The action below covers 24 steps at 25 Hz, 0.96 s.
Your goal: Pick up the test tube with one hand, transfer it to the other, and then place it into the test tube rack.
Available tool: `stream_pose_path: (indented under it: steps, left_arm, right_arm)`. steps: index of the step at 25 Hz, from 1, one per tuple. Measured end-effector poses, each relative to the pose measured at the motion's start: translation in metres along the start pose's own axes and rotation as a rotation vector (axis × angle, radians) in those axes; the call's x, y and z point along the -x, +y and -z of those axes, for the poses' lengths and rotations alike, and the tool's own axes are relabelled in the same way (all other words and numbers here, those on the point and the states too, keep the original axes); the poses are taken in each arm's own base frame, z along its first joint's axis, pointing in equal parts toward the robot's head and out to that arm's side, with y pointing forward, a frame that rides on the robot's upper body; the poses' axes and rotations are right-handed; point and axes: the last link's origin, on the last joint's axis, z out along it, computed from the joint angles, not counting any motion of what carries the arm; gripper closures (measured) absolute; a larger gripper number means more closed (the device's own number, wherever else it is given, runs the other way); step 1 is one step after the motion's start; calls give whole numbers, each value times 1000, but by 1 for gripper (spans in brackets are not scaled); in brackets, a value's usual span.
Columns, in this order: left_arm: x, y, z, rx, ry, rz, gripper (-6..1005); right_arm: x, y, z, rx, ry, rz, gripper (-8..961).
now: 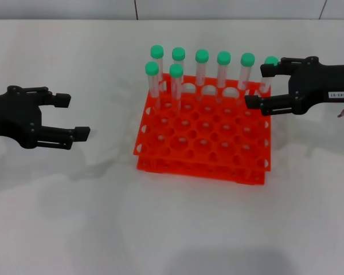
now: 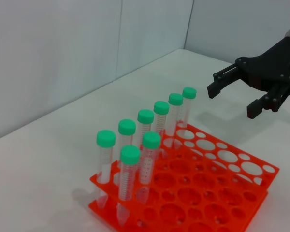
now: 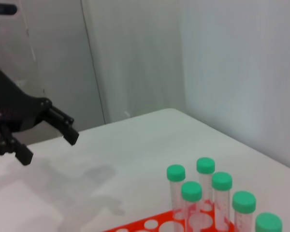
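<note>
The orange test tube rack [image 1: 203,171] stands mid-table with several green-capped tubes upright in its two back rows. The end tube [image 1: 270,61] at the back right corner is the test tube closest to my right gripper [image 1: 262,86], the labelled one. That gripper hovers open beside the corner and holds nothing. In the left wrist view the right gripper [image 2: 234,99] is clearly apart from that tube [image 2: 189,93]. My left gripper [image 1: 71,117] is open and empty, well left of the rack, and also shows in the right wrist view [image 3: 46,144].
Pale walls rise close behind the white table [image 1: 172,229]. The rack's front rows of holes [image 1: 218,143] hold no tubes. Bare tabletop lies between the left gripper and the rack, and in front of the rack.
</note>
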Motion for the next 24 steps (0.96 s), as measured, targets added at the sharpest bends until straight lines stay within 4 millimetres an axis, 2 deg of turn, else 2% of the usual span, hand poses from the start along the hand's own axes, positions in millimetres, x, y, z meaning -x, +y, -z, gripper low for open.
stream_pose_path:
  steps: [24]
  left_arm:
    - [-3,2,1,17,20,-8,115]
  right_arm:
    - [1,3,-1,-4,12,21,97]
